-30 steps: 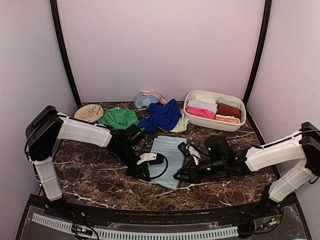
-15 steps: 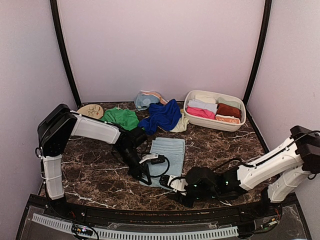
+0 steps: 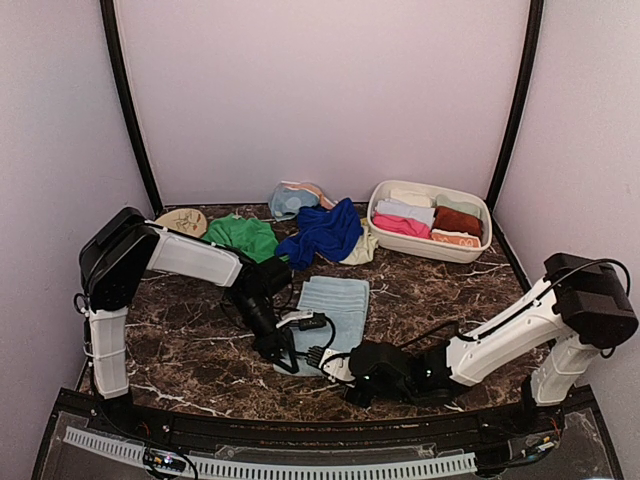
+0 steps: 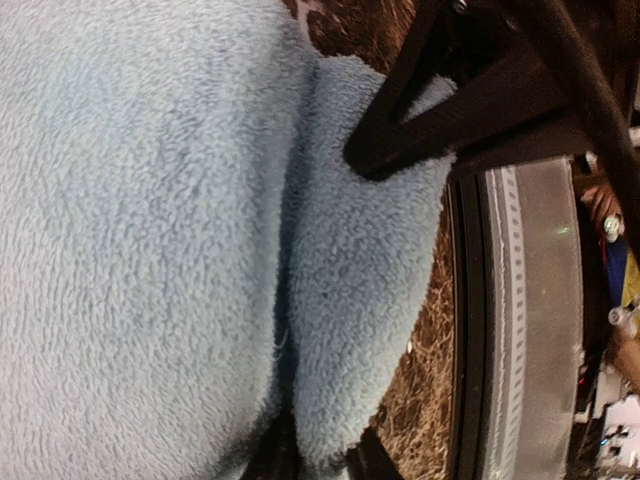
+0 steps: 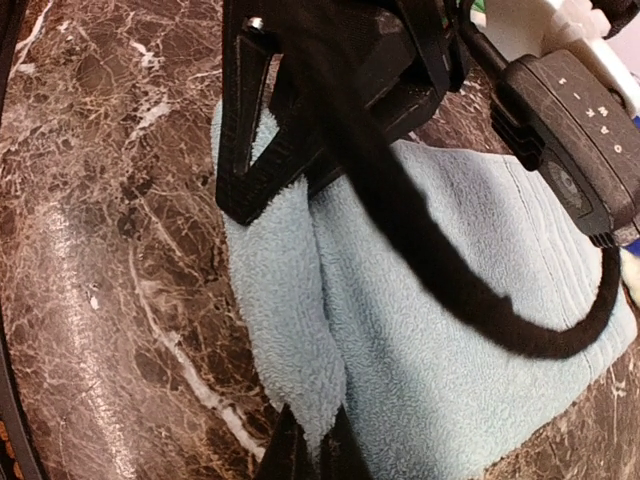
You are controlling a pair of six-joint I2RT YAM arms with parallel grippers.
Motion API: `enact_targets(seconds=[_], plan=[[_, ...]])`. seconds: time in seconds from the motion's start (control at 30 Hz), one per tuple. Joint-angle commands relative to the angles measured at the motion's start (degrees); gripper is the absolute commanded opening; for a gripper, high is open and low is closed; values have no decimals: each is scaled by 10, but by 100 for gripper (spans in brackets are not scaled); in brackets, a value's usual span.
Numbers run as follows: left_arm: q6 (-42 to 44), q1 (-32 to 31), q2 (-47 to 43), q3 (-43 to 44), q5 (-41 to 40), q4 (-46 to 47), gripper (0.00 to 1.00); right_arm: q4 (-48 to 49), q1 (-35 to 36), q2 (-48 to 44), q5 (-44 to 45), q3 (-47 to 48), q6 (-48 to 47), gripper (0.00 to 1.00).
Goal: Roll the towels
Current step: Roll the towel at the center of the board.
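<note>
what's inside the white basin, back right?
In the white basin: a rolled pink towel, white towel and rust towel. They cover its floor and anything beneath.

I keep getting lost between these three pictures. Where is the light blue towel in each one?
Top external: the light blue towel lies flat mid-table, between the two arms.
Left wrist: the towel fills the left and middle, its edge folded over.
Right wrist: the towel spreads from centre to lower right.
Shared landmark: the brown marble table showing beside the towel.
</note>
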Motion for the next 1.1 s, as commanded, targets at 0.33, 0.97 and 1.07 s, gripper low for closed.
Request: enact_targets(seconds=[0.33, 0.97, 1.07], plan=[[44, 22, -234, -141, -135, 142, 82, -52, -176, -15, -389, -10, 226, 0], [157, -99, -182, -86, -250, 158, 64, -112, -278, 86, -589, 33, 323, 0], [164, -100, -166, -93, -278, 178, 59, -111, -288, 85, -599, 32, 329, 0]])
